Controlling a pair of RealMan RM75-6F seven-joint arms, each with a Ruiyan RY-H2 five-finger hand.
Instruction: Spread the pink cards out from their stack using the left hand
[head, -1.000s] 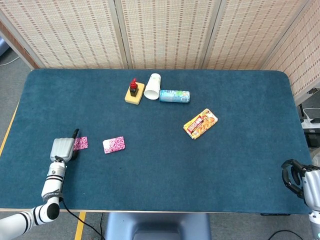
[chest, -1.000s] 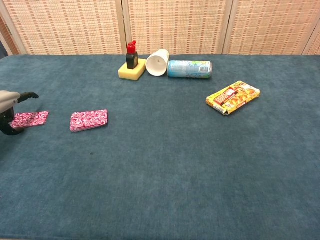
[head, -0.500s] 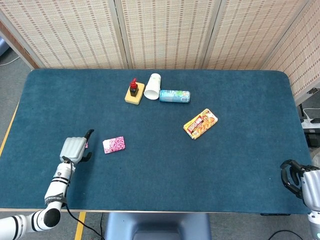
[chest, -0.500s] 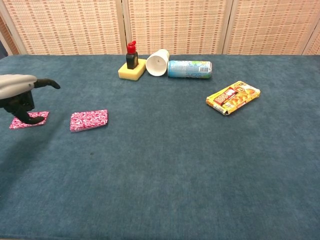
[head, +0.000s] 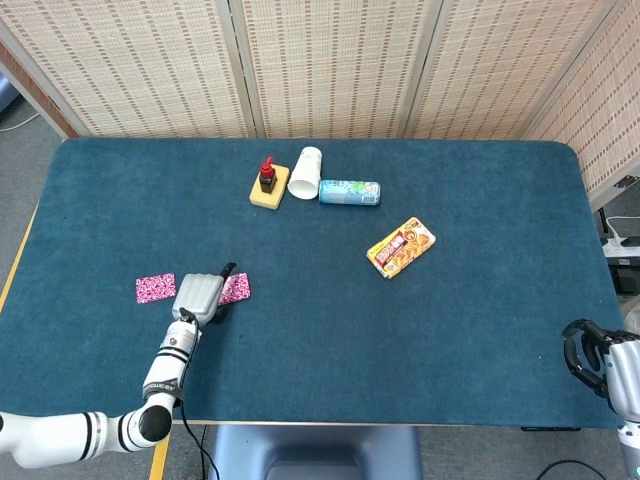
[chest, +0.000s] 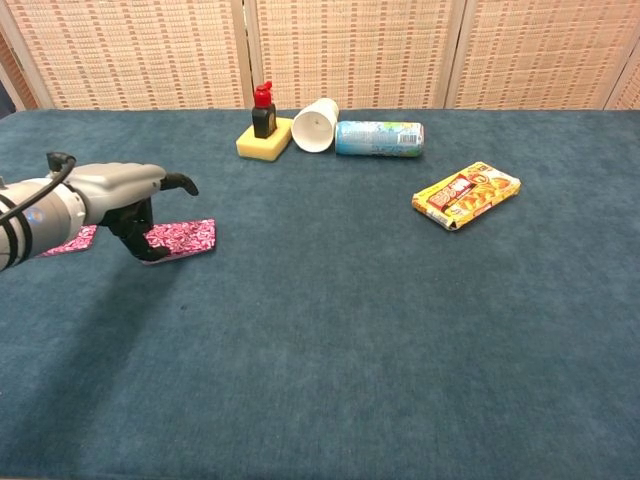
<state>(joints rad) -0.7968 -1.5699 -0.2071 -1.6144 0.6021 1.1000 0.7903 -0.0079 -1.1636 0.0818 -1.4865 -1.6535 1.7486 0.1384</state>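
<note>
The pink card stack lies on the blue table, left of centre. A single pink card lies apart to its left. My left hand hovers over the left end of the stack, fingers curled down, thumb sticking out to the right. Whether the fingertips touch the stack I cannot tell; its left part is hidden under the hand. My right hand rests off the table's right front corner, fingers curled, holding nothing.
At the back stand a yellow sponge with a black red-capped bottle, a tipped white cup and a lying blue can. A yellow snack packet lies right of centre. The table's front edge is close to my left forearm.
My left hand has moved right, from the single card to over the stack. The single card stays where it was laid, now uncovered. The right hand has not moved.
</note>
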